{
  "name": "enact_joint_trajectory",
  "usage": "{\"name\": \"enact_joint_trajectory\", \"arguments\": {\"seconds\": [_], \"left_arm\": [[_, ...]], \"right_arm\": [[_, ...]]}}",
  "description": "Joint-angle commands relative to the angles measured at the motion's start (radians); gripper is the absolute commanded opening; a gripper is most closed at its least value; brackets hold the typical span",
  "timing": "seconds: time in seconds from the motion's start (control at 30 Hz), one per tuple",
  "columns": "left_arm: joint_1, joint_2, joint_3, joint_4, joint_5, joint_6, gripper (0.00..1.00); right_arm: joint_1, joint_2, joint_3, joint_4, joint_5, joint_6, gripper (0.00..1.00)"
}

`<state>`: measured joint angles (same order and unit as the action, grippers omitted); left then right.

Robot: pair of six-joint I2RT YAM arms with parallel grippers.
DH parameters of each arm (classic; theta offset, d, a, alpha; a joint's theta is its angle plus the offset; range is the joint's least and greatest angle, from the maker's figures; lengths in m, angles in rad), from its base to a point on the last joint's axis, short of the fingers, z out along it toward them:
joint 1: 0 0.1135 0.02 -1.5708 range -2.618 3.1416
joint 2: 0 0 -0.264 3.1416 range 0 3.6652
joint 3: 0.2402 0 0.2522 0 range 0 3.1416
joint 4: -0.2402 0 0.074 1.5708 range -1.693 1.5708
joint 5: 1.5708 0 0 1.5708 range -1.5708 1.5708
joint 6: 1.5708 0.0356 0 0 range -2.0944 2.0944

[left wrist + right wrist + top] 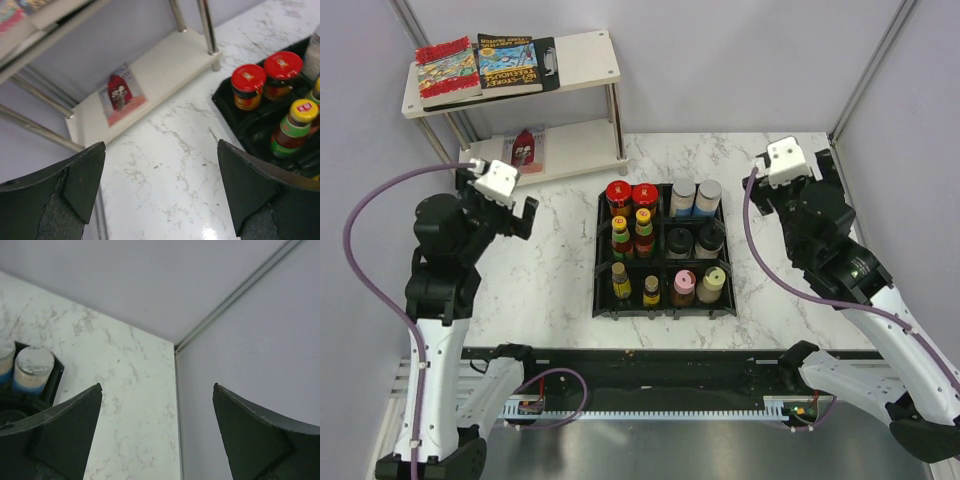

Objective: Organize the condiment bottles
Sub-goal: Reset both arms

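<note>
bottles (644, 232) all in the tray (601, 262) - both grippers empty
tray sits mid-table; red caps far left, silver caps far right. left gripper (161, 145) wide open over the table (165, 195) near the shelf (165, 65) - right gripper (157, 387) wide open by the far right corner, holding nothing.

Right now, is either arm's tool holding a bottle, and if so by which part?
Neither. The left tool and the right tool are both open and empty; the condiment bottles stand in the black tray.
</note>
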<state>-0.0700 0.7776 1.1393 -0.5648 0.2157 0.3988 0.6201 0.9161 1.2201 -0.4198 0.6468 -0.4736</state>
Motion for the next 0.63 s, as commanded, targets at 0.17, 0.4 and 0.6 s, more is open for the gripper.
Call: {"name": "enact_joint_trajectory", "arguments": {"seconds": [0.17, 0.4, 0.6], "left_arm": [[0.238, 0.077, 0.210, -0.018, 0.034, -0.040, 0.99], [0.404, 0.121, 0.266, -0.007, 0.206, -0.103, 1.00], [0.487, 0.135, 0.283, -0.001, 0.287, -0.130, 1.00]], "right_arm": [[-0.051, -0.079, -0.087, 0.472, 0.221, -0.106, 0.98], [-0.056, -0.082, -0.086, 0.529, 0.224, -0.114, 0.98], [-0.057, -0.071, -0.108, 0.556, 0.218, -0.106, 0.98]]}}
